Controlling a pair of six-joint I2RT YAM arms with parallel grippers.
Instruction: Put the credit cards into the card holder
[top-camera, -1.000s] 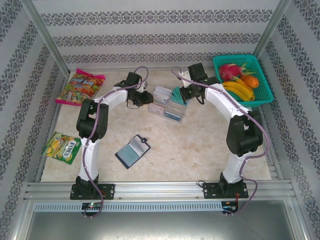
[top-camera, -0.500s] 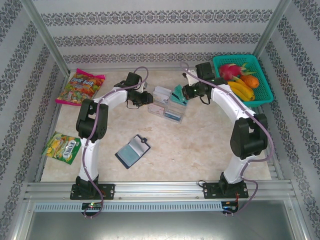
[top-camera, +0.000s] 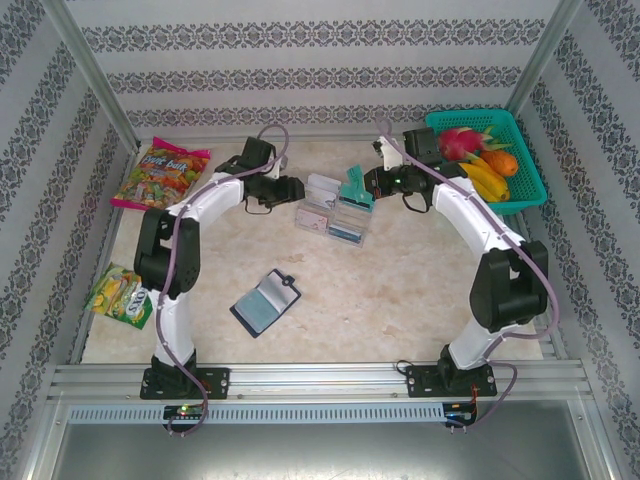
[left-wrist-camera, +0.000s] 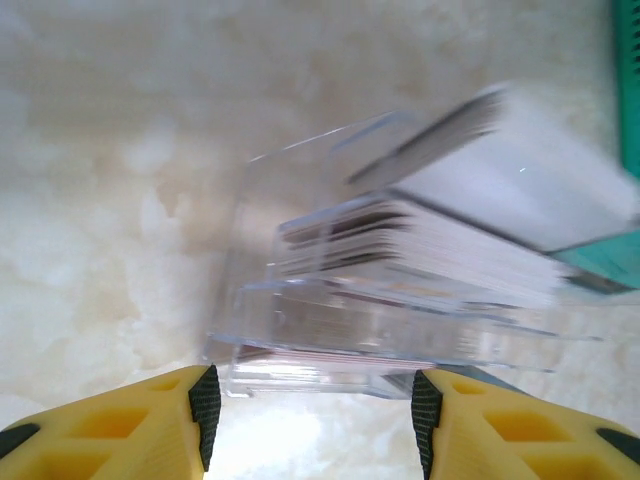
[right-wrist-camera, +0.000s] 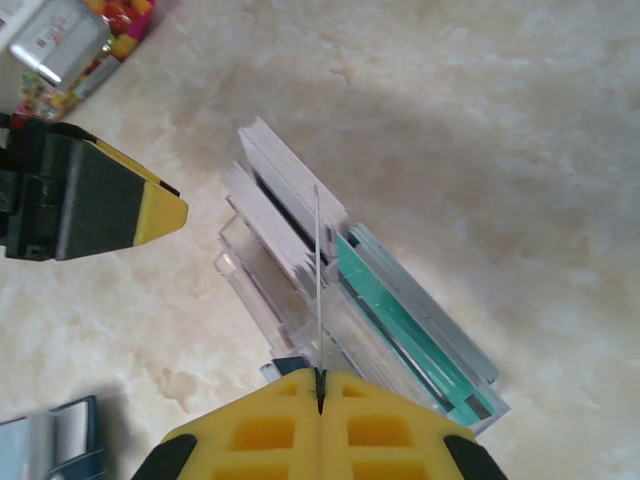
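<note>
The credit cards (top-camera: 322, 192) stand in stacks in a clear acrylic tray (top-camera: 337, 222) at the back middle of the table. My right gripper (top-camera: 372, 182) is shut on one teal card (top-camera: 356, 187), just above the tray's right end. In the right wrist view that card (right-wrist-camera: 318, 270) is edge-on, pinched at my right gripper (right-wrist-camera: 320, 385) over the teal stack (right-wrist-camera: 400, 320). My left gripper (left-wrist-camera: 315, 420) is open, its pads (left-wrist-camera: 205, 412) flanking the tray's (left-wrist-camera: 300, 340) near end without touching it. The navy card holder (top-camera: 265, 301) lies open nearer the front.
A green basket (top-camera: 530, 175) holding a dragon fruit, bananas and an orange stands at the back right. One candy bag (top-camera: 160, 175) lies at the back left, another (top-camera: 122, 295) at the left edge. Patterned walls enclose the table.
My left gripper has opened off the tray's end, and its elbow swung left. The right arm has moved up and back a little with the card, its elbow shifting right.
</note>
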